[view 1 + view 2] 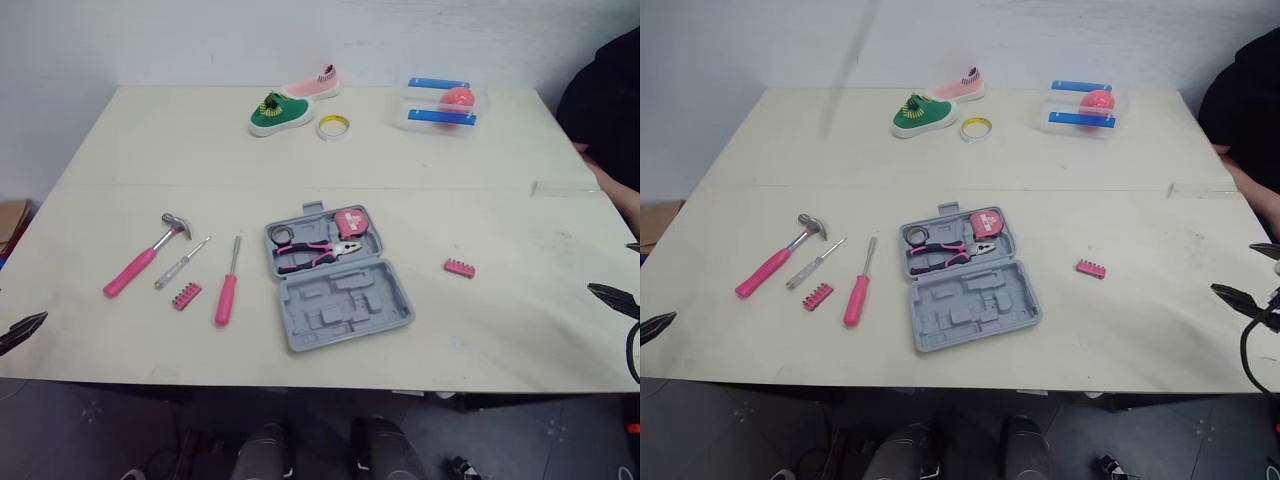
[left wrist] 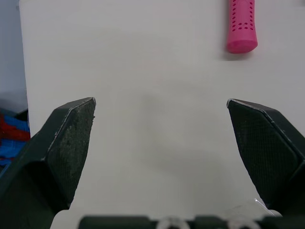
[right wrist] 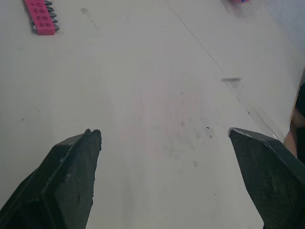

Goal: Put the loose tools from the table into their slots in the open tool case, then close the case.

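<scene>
Left jaws spread wide, empty, over bare cream tabletop (image 2: 152, 71); dimpled pink hammer handle (image 2: 241, 26) just ahead. Right jaws spread too, empty; pink bit strip (image 3: 42, 16) ahead, print too small to read. Grey moulded tool case (image 1: 340, 290) open, between both jaws.

Case (image 1: 352, 308) open, pliers (image 1: 318, 252) prob. slotted; hammer (image 1: 143, 259) loose

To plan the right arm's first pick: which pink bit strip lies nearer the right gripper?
The bit strip lying alone right of the case; the other strip lies left of it, beside the pink screwdriver.
</scene>
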